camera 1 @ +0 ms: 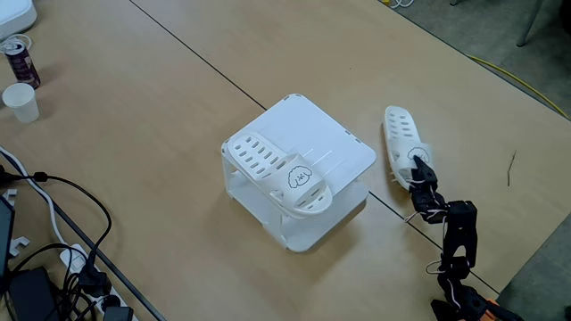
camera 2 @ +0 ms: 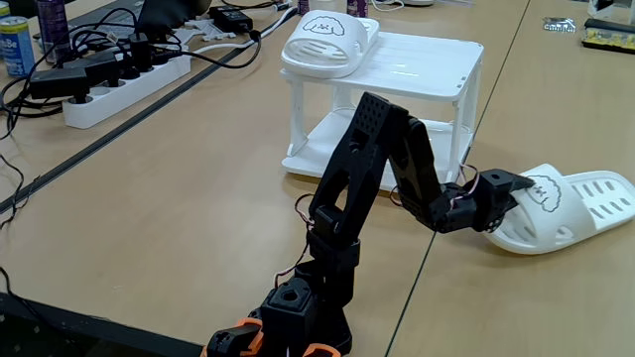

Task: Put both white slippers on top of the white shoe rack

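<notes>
Two slippers and one rack are on the desk (camera 1: 161, 134). In a fixed view, far left, one paper cup (camera 1: 20, 101) stands beside one dark can (camera 1: 20, 59), with cables (camera 1: 53, 223) below them. At centre is the white two-tier rack (camera 1: 330, 152). Its top carries one slipper (camera 1: 277, 174), lying along the left edge with the face-marked strap toward the front corner; its lower shelf looks bare. To the right, the second slipper (camera 1: 403, 143) lies on the desk just beside the rack. The black arm's end effector (camera 1: 419, 171) is at that slipper's strap. In another fixed view, the end effector (camera 2: 508, 188) touches the strap of the slipper (camera 2: 571, 208); I cannot tell whether it grips. A power strip (camera 2: 119, 84) lies left.
</notes>
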